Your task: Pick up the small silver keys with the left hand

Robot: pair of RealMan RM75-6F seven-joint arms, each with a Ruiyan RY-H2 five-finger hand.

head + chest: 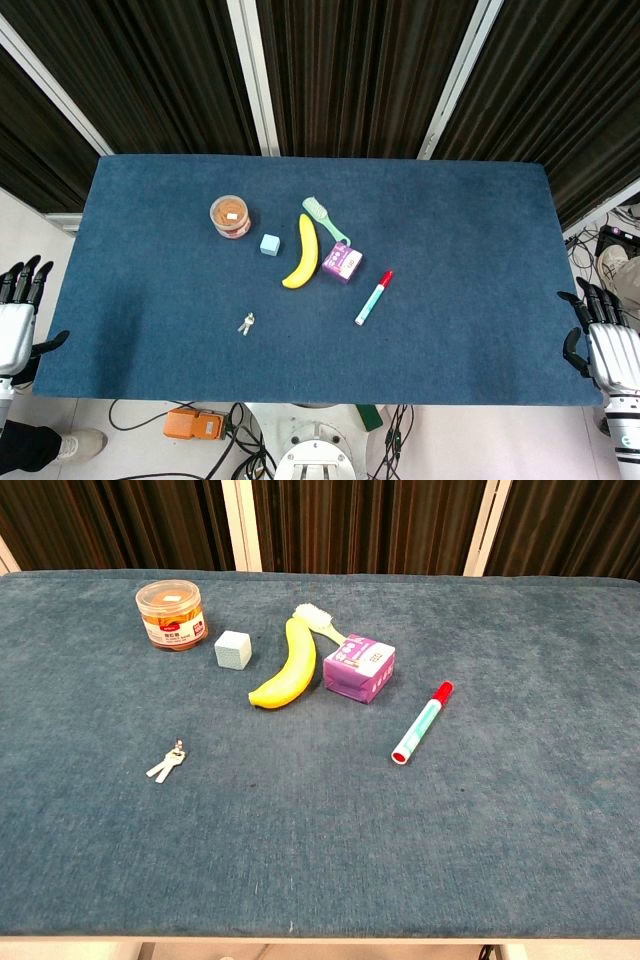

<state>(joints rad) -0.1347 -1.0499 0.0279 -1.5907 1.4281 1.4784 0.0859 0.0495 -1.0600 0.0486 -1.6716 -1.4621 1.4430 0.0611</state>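
The table (pixel 480 300) is covered with a dark blue cloth, and its edges form a wide rectangle in the head view. The small silver keys (pixel 246 323) lie flat on the cloth, in the lower left part of the frame, alone and apart from the other things. In the chest view the keys (pixel 167 763) are at the left, below the middle, with bare cloth on every side of them.

The left hand (pixel 18 315) is at the lower left border of the head view, outside the left edge of the table, well apart from the keys. Its fingers are straight and apart, and it holds nothing. The right hand (pixel 608 340) is at the lower right border, just outside the right edge of the table, also with spread fingers and nothing in it. The chest view shows neither hand.

Above the keys, toward the middle of the frame, the other things stand in a loose group: a round jar (pixel 231 216), a small light blue cube (pixel 269 244), a banana (pixel 303 254), a pale green brush (pixel 324 218) and a purple box (pixel 342 262) just beside the banana. A marker with a red cap (pixel 374 297) lies to the right of them.

Behind the table are dark curtains (pixel 350 70) with white posts. Cables (pixel 180 420) lie on the floor below the table's near edge.
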